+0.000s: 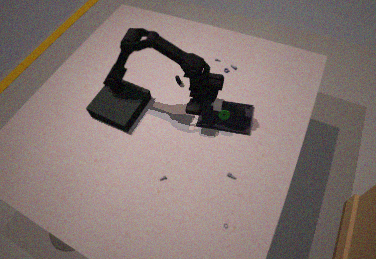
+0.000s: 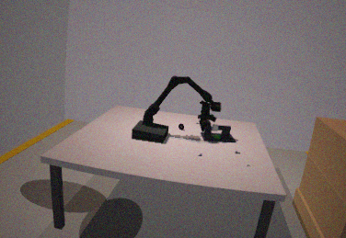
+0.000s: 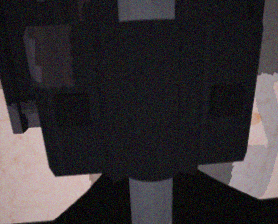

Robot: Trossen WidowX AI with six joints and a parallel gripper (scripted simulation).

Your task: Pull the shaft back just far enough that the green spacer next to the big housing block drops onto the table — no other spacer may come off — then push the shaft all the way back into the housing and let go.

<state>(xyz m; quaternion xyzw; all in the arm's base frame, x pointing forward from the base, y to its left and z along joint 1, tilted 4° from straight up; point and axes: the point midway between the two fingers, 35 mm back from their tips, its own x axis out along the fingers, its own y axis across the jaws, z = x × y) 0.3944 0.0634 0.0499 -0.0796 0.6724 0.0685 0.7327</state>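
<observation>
My gripper (image 1: 199, 116) (image 2: 205, 136) (image 3: 141, 156) is shut on the grey shaft (image 3: 151, 207) at the left end of the dark fixture. A pale grey part of the shaft (image 1: 218, 104) (image 2: 215, 128) shows just right of the gripper. The green spacer (image 1: 224, 115) (image 2: 217, 137) is off the shaft and looks flat, low at the dark base plate (image 1: 227, 127). The housing block (image 1: 248, 110) (image 2: 225, 130) stands at the fixture's right end. The shaft's far tip and any other spacers are too dark or hidden to tell.
The robot's base box (image 1: 119, 107) (image 2: 150, 131) stands left of the fixture. A small black round object (image 1: 179, 80) (image 2: 181, 127) is behind the arm. Small grey parts (image 1: 231, 176) (image 1: 163, 178) (image 1: 234, 67) lie scattered in front of and behind the fixture.
</observation>
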